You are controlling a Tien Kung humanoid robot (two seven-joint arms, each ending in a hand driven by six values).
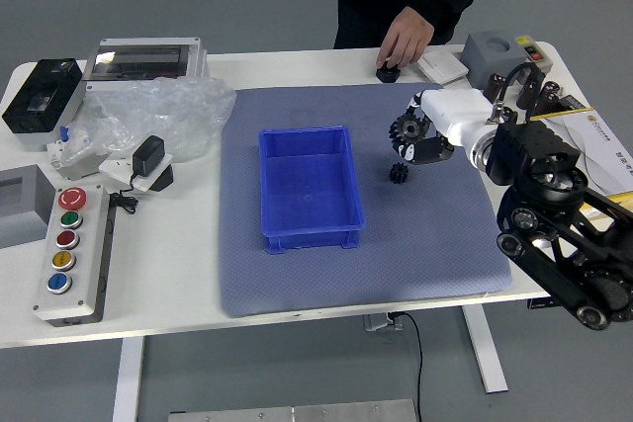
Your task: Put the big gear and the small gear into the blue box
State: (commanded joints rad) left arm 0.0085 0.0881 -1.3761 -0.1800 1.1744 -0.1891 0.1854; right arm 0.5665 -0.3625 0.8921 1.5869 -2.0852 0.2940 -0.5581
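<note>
Right of the blue box (312, 190) are the small gear (399, 173) and my right hand (447, 124), clamped on the partly hidden big gear (406, 129).

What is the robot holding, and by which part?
Its right hand holds the big gear, on the side away from the blue box; just where each fingertip touches cannot be told.

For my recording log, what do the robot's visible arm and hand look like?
The right arm is black, with round, pale-ringed joints and a black cable looping above the forearm. The right hand has a smooth white shell, with a silvery ring at the wrist.
</note>
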